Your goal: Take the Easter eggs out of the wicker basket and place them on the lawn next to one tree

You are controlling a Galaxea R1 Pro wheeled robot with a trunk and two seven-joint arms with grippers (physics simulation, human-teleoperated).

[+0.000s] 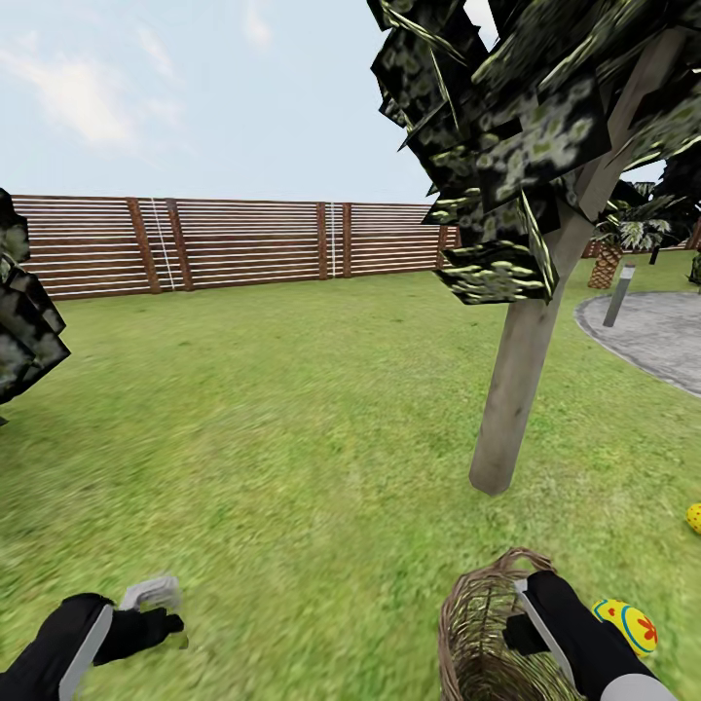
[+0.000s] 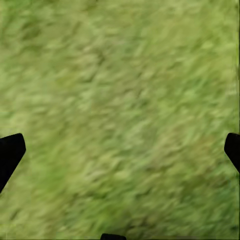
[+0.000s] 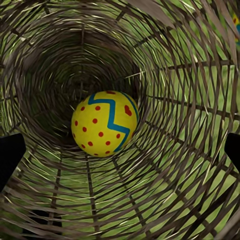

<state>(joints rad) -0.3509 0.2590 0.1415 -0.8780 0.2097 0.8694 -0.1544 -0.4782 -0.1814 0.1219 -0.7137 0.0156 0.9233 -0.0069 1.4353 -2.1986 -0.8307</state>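
My left fingers (image 2: 120,145) hang over bare lawn (image 2: 120,90); both tips sit at the far edges of the left wrist view, spread wide, grasping nothing and touching nothing. In the head view that arm shows low on my left, above the grass.

My right fingers (image 3: 120,147) are inside the wicker basket (image 3: 190,165), tips likewise spread wide at the edges of the right wrist view, released and empty. One Easter egg (image 3: 105,123), yellow with a blue zigzag band and red dots, lies deep in the basket beyond the tips, not between them and not touched. Whether the tips touch the weave, I cannot tell.

In the head view the wicker basket (image 1: 477,623) stands on the lawn (image 1: 292,409) near the tree (image 1: 516,389), with my right arm reaching into its mouth. A second egg (image 1: 628,625) lies on the grass just beside the basket. A third egg (image 1: 693,517) lies further right on the grass, near the trunk, cut by the frame edge. A slatted fence (image 1: 243,243) bounds the garden behind.
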